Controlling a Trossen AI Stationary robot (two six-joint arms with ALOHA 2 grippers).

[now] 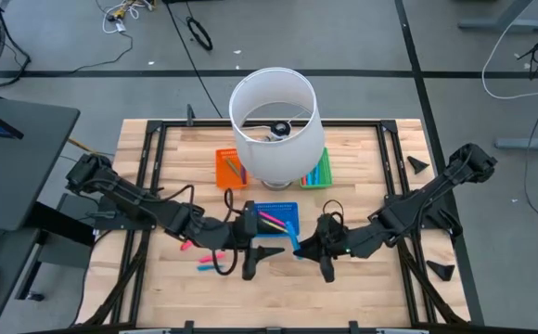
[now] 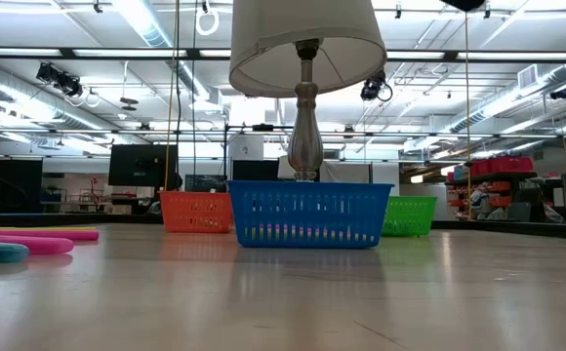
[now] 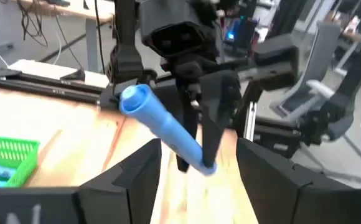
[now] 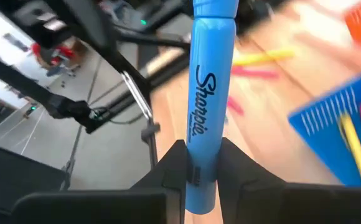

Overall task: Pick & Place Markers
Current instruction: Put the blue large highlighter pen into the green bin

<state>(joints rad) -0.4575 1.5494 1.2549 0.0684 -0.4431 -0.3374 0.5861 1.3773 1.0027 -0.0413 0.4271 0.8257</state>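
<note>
From above, both arms met near the blue tray (image 1: 276, 221). The right claw (image 1: 312, 251) sat just right of its near corner, the left claw (image 1: 249, 243) at its near left side. A few markers (image 1: 271, 223) already lay inside the tray, with more loose on the table (image 1: 362, 288) to the left.

The low view showed no claw at all.

In the left wrist view, the left claw (image 3: 196, 163) was spread wide with nothing in it.

In the right wrist view, the right claw (image 4: 202, 163) was clenched on a blue marker (image 4: 210, 87). Looked like the carry step. Next it'd need to get over the tray and let go.
</note>
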